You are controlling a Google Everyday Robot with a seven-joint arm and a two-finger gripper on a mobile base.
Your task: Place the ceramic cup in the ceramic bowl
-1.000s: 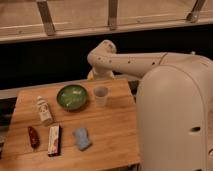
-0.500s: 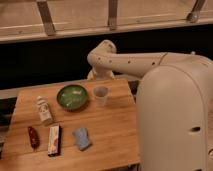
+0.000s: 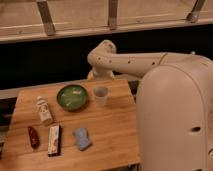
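The ceramic cup [image 3: 101,95] stands upright on the wooden table [image 3: 112,137], towards its far edge and just right of the ceramic bowl [image 3: 72,97], the two close but apparently not touching. Standing mouth-up and free on all sides, the cup looks easy to take from above or from the side. It is a small pale tumbler with no handle, slightly tapered, with a smooth wall that may be slippery to pinch. The bowl is round, shallow and green-glazed with pale marks inside, and wide enough to take the cup.

The gripper [image 3: 93,75] hangs beyond the table's far edge, behind the bowl and cup, at the end of the cream arm [image 3: 130,62], which bends down from its elbow. Whether it is parted or closed I cannot tell; it has hold of neither cup nor bowl.

Nearer and left lie a white labelled bottle [image 3: 43,110], a dark red object [image 3: 33,137], a flat packet [image 3: 54,140] and a soft blue-grey cloth [image 3: 81,138].
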